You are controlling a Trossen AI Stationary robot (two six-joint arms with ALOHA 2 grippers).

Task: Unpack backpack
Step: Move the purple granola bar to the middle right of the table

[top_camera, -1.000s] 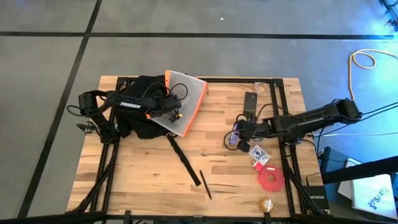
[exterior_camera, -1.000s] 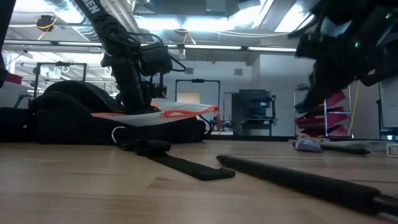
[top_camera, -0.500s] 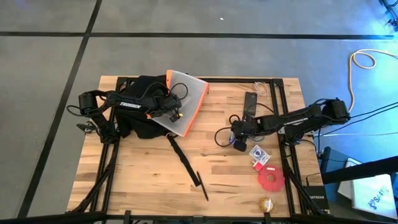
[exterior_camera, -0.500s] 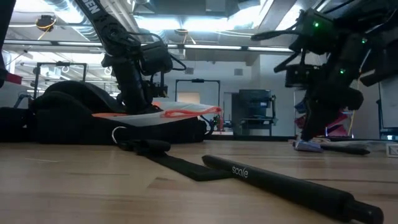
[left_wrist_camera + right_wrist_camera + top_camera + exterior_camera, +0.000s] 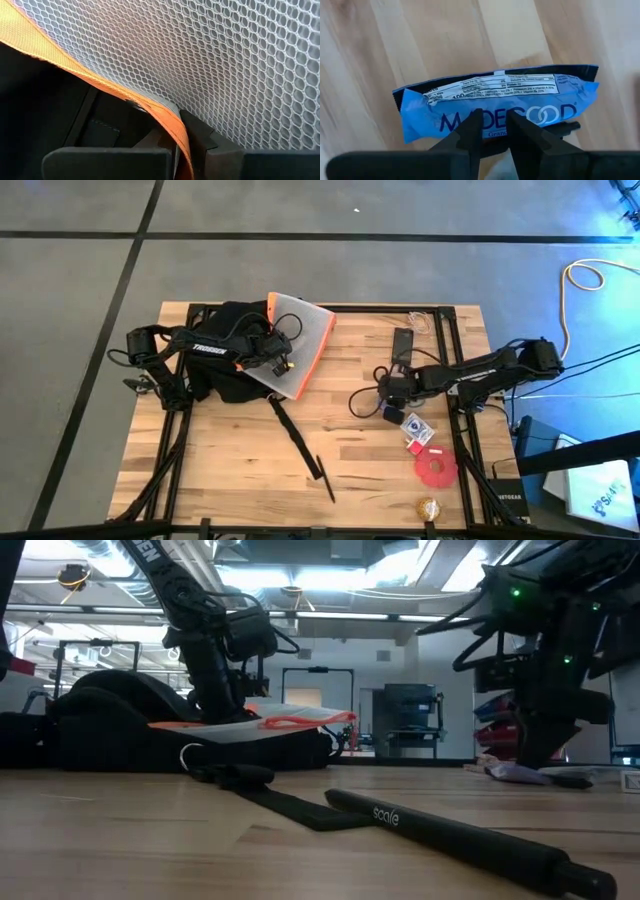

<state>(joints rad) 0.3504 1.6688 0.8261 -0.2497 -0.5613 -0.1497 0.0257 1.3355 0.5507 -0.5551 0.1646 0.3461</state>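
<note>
Snack bar [image 5: 495,112]: right gripper [image 5: 492,131] just above it, not holding it. Left gripper [image 5: 172,145] pinches mesh pouch [image 5: 297,340] over backpack [image 5: 225,350].

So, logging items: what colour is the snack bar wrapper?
Blue, with black ends and dark blue lettering: the snack bar wrapper shows best in the right wrist view.
</note>
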